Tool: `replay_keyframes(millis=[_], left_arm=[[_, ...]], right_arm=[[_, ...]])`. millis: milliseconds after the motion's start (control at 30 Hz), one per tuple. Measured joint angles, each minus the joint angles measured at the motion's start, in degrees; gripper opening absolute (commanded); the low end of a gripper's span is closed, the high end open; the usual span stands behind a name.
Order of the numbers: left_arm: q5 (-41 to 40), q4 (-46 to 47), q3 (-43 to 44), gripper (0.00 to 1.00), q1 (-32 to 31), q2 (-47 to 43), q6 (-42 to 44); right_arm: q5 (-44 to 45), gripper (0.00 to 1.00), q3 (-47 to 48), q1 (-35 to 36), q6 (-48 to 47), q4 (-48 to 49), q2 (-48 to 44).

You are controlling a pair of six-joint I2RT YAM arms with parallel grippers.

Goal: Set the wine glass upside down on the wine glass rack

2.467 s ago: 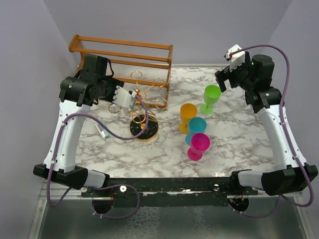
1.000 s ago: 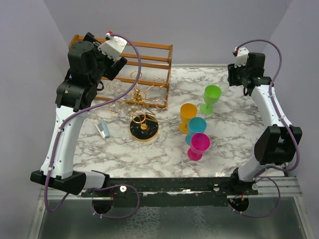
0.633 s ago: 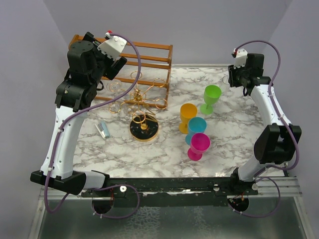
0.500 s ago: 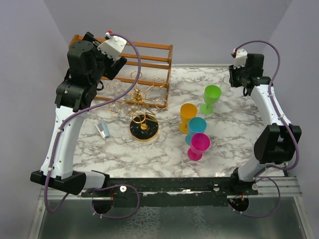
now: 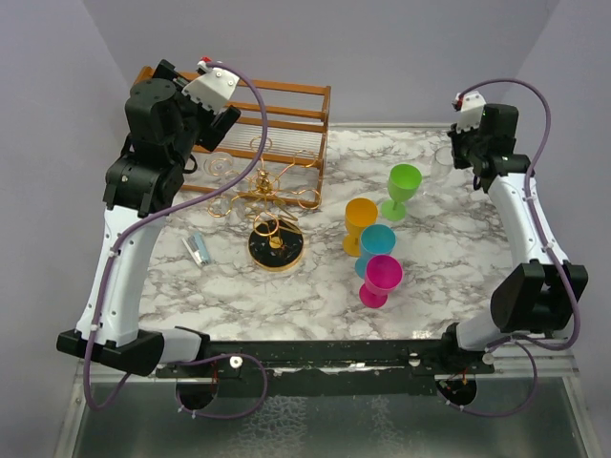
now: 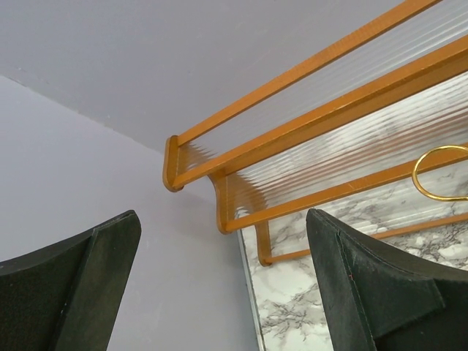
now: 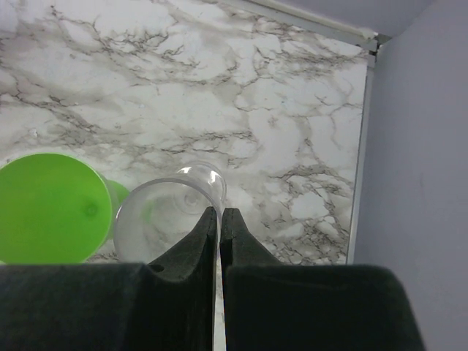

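A clear wine glass (image 7: 170, 210) stands upright beside the green cup, at the table's far right. My right gripper (image 7: 219, 213) is shut on its rim, one finger inside the bowl and one outside. From above, the glass (image 5: 442, 165) shows only faintly under the right gripper (image 5: 460, 153). The wine glass rack (image 5: 274, 202), gold wire loops on a round black base, stands left of centre; one gold loop (image 6: 439, 172) shows in the left wrist view. My left gripper (image 6: 223, 285) hangs open and holds nothing, raised at the back left (image 5: 198, 134) by the wooden frame.
An orange-brown wooden rail frame (image 5: 239, 103) stands at the back left. A green cup (image 5: 403, 187), an orange cup (image 5: 361, 221), a teal cup (image 5: 378, 244) and a pink cup (image 5: 380, 278) cluster at centre right. A small silver-blue object (image 5: 197, 250) lies left of the rack's base.
The right gripper's jaws have shut on the wine glass rim and the right arm has shifted slightly right. The left arm had earlier risen from the rack to the back left.
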Motion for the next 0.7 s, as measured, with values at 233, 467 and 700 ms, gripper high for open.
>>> replay_keyframes(millis=[233,467,700], left_arm=[[-1.51,2.75,-1.55,0.99,0.00,-1.79,-0.46],[-3.91,6.69,-1.40,0.99,0.00,-2.64,-2.60],[-0.17,7.19,3.10,0.99,1.03,-2.01,-11.56]], right_arm=[[3.13,0.01,4.83,-0.11,-2.25,-0.52,-3.56],[0.55,0.01,18.58,-0.11,-2.58,-1.36,-5.18],[-9.20,0.01,29.09,-0.11,1.22,-1.77,-6.23]])
